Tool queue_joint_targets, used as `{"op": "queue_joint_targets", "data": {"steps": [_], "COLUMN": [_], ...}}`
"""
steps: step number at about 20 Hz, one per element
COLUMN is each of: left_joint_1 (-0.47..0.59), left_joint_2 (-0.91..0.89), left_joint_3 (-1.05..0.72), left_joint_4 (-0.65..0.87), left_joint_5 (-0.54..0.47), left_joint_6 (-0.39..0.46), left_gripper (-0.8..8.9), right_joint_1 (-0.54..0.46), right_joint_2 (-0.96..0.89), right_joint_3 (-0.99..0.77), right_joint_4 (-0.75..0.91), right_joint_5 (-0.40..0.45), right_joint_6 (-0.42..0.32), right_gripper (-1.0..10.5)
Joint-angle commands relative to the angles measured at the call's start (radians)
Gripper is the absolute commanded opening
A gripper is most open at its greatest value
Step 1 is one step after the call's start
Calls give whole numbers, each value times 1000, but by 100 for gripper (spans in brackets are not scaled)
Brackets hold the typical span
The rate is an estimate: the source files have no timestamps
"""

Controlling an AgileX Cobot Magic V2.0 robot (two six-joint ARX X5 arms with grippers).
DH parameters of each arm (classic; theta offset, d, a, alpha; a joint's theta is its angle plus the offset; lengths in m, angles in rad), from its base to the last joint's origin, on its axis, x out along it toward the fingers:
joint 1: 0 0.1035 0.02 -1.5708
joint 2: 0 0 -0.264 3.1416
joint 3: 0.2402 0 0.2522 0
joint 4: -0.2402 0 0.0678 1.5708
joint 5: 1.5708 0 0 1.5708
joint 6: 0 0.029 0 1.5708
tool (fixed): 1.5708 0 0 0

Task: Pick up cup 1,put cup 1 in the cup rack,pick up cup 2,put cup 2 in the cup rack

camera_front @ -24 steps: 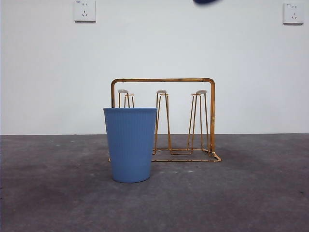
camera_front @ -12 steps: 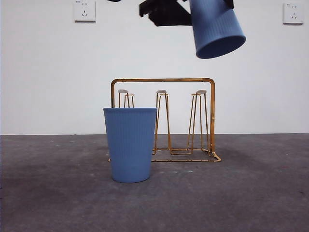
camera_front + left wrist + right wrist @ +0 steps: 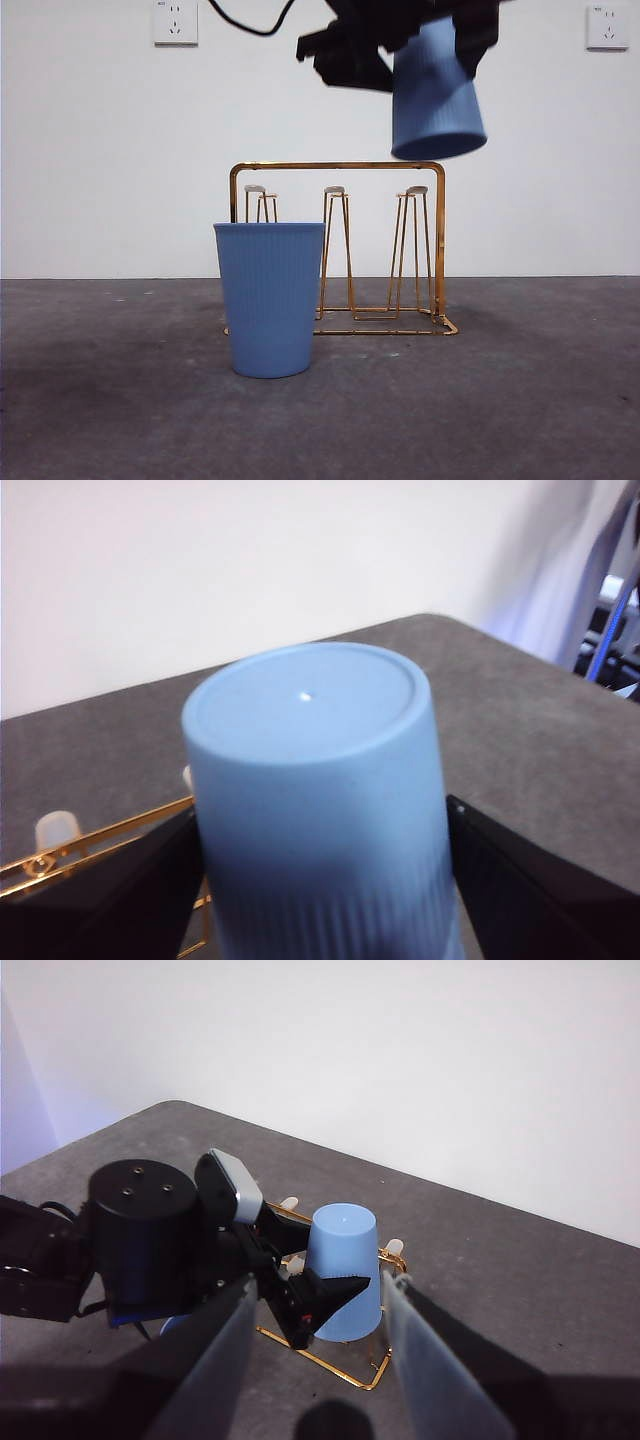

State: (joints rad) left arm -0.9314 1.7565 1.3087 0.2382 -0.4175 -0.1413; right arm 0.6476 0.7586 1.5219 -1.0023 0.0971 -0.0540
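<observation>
coming down fast, the upturned blue cup that half a second ago hung high and tilted now sits lower, its open mouth just above the top bar of the gold rack at the rack's right end, over the right-hand pegs. i judge the first placing is nearly done and needs only a straight drop onto a peg. the second blue cup stands upright on the bench, unmoved, in front of the rack's left end. the left gripper pinches the upturned cup's sides, jaws pressed on both flanks. the right gripper hangs above, jaws spread, holding nothing.
</observation>
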Motion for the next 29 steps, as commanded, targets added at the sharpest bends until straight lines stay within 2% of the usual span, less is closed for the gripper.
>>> {"op": "queue_joint_targets", "data": {"steps": [1, 20, 29], "left_joint_1": [3, 13, -31], "left_joint_2": [14, 103, 111], "left_joint_3": [-3, -3, -3], "left_joint_4": [18, 39, 26], "left_joint_5": [-29, -56, -138], "left_joint_6": [1, -65, -63], "left_gripper": [-8, -8, -8], "right_joint_1": [0, 0, 0], "right_joint_2": [-3, -3, -3], "right_joint_3": [-4, -4, -4], "right_joint_4": [5, -1, -18], "right_joint_5": [1, 0, 1], "right_joint_6": [-11, -23, -37], "right_gripper": [221, 221, 220]}}
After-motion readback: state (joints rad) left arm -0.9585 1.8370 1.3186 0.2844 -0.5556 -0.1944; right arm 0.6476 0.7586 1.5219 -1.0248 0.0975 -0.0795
